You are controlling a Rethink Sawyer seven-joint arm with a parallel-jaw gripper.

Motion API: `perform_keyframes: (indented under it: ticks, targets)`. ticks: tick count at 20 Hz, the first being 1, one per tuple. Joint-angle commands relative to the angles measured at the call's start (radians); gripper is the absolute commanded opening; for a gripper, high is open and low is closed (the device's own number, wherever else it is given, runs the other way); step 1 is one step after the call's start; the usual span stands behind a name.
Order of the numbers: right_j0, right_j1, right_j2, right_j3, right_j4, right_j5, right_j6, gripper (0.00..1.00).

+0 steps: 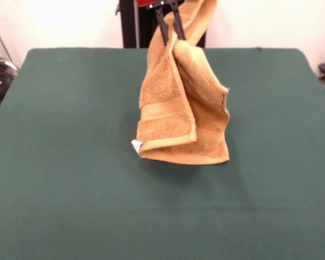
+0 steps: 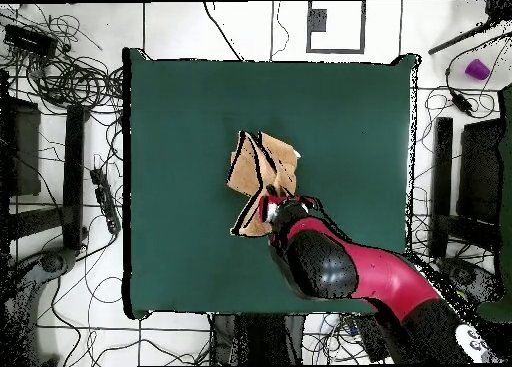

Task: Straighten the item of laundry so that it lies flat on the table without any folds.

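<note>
The golden-orange towel [image 1: 179,108] hangs in the air over the middle of the dark green table [image 1: 54,162], bunched and folded lengthwise, with a woven band stripe across its lower part. Its small white tag [image 1: 136,146] sticks out at the lower left corner. The lower hem hangs just above the cloth or brushes it; I cannot tell which. My gripper [image 1: 171,37] is at the top of the front view, shut on the towel's upper part. In the overhead view the towel [image 2: 262,171] shows as a crumpled patch beside the red and black arm [image 2: 340,263].
The robot's black pedestal [image 1: 131,24] stands behind the table's far edge. Cables and dark equipment [image 2: 60,163] lie on the floor around the table. A purple object [image 2: 477,69] lies on the floor past one corner.
</note>
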Motion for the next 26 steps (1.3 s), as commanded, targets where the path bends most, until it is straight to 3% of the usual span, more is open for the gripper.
perform_keyframes:
  ticks: [1,6,10,13,19,23,26]
  targets:
    - [0.023,0.041,0.133,0.098,0.018,0.064,0.158,0.0]
    - [0.042,0.026,0.142,0.063,0.059,0.092,0.175,0.0]
    - [0.081,-0.039,0.136,-0.011,0.15,0.207,0.189,0.0]
    - [0.154,-0.086,0.06,-0.104,0.208,0.308,0.195,0.0]
    - [0.33,-0.054,-0.136,-0.352,0.215,0.549,0.246,0.0]
    - [0.4,-0.026,-0.202,-0.501,0.21,0.714,0.302,0.0]
    - [0.423,0.01,-0.223,-0.574,0.213,0.761,0.301,0.0]
